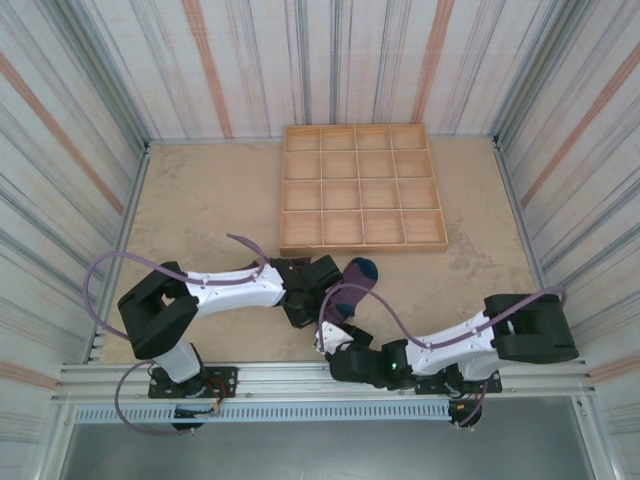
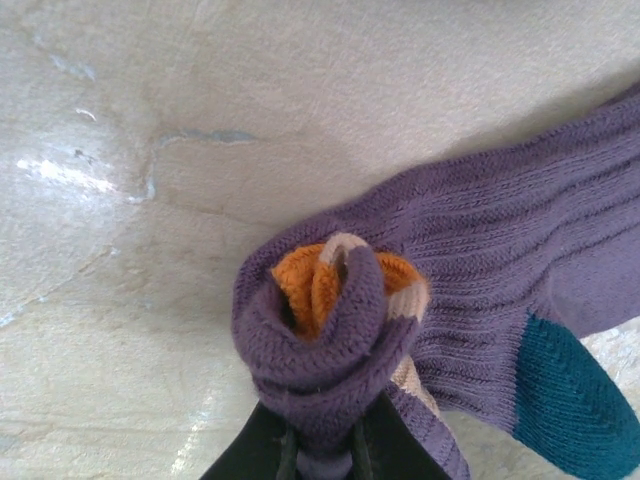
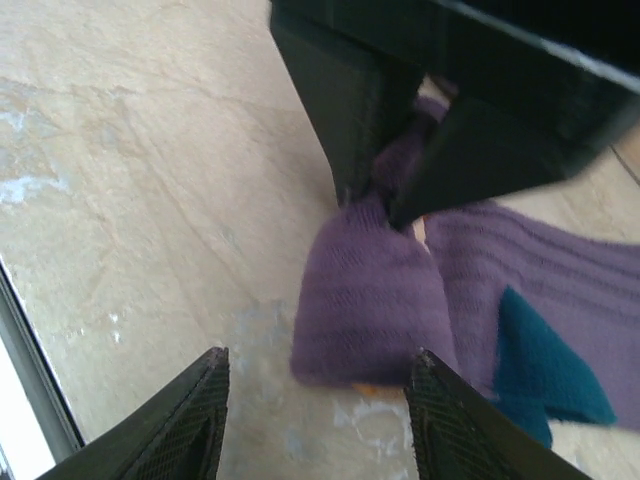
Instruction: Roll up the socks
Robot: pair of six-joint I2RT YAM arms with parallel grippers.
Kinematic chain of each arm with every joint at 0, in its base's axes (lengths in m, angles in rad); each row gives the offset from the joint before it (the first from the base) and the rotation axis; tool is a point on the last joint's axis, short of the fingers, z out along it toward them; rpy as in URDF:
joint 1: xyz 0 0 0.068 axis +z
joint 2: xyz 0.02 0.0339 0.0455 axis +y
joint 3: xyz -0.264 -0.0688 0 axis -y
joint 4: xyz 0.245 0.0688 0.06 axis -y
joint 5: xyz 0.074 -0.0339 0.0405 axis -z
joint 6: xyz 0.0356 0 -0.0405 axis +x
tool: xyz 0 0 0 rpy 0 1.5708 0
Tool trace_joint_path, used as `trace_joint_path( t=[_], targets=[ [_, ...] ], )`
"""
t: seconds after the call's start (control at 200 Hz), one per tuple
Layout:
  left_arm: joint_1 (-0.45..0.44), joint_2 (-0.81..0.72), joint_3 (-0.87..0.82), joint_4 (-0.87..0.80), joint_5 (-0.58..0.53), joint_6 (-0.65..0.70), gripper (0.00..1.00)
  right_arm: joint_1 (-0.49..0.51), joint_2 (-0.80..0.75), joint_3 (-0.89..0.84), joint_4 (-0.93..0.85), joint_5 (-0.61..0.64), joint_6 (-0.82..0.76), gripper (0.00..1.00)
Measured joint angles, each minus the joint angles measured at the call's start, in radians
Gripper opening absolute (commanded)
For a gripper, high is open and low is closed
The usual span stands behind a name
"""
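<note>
Beige table, striped walls | left end effector pinched narrow on rolled end of socks; their unrolled legs run ahead-right of it | right end effector part-wide, holding nothing; roll lies just ahead, in line with the gap between its fingers | left arm nearer | no readable writing

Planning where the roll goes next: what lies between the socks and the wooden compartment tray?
Bare table separates the socks from the tray, seen in the top external view.
</note>
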Motion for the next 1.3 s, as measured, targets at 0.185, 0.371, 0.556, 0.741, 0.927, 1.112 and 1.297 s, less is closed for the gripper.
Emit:
trace_joint_path(
  t=[0.185, 0.371, 0.556, 0.741, 0.927, 1.112, 1.297],
  targets=[
    [0.004, 0.005, 0.003, 0.001, 0.014, 0.005, 0.00, 0.002, 0.077, 0.034, 0.051, 0.053, -0.051, 0.49],
    [0.013, 0.005, 0.002, 0.004, 0.029, 0.008, 0.00, -0.006, 0.145, 0.052, 0.072, 0.078, -0.069, 0.43],
    [0.018, 0.005, 0.002, 0.011, 0.034, 0.011, 0.00, -0.021, 0.190, 0.056, 0.091, 0.101, -0.058, 0.29],
    [0.024, 0.005, -0.002, 0.016, 0.035, 0.018, 0.10, -0.025, 0.205, 0.069, 0.095, 0.121, -0.015, 0.05],
    [0.034, 0.005, -0.011, 0.038, 0.048, 0.027, 0.58, -0.040, 0.201, 0.069, 0.101, 0.100, 0.019, 0.00],
    [0.039, 0.005, -0.014, 0.060, 0.056, 0.029, 0.90, -0.070, 0.164, 0.030, 0.149, 0.042, 0.048, 0.00],
    [0.071, -0.009, -0.011, 0.043, 0.050, 0.052, 0.92, -0.114, 0.109, -0.031, 0.225, -0.045, 0.093, 0.00]
  ],
)
